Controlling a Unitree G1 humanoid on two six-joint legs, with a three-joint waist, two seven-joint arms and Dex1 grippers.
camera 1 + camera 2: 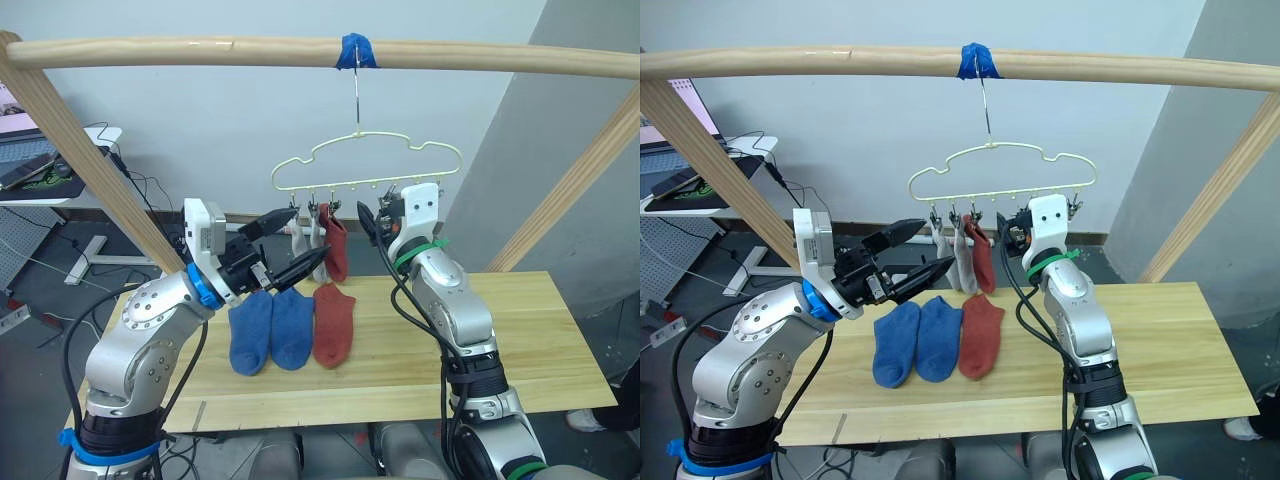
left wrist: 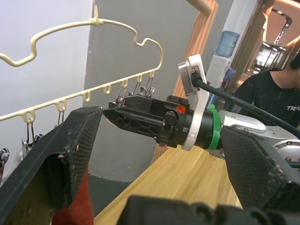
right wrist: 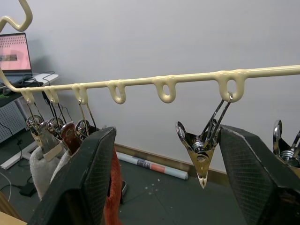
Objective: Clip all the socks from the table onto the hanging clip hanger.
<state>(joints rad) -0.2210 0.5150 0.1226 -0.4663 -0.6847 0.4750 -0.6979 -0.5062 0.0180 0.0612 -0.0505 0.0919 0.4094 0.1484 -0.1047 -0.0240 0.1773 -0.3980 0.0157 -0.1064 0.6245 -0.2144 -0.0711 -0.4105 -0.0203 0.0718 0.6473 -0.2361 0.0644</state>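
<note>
1. three socks hang clipped on the clip hanger; two blue socks and a red sock lie mid-table, toward its far edge.
2. left gripper spread wide, empty, by the hung socks.
3. right gripper parted, framing a free clip.
4. best to squeeze that clip fully before feeding a sock in.
</note>
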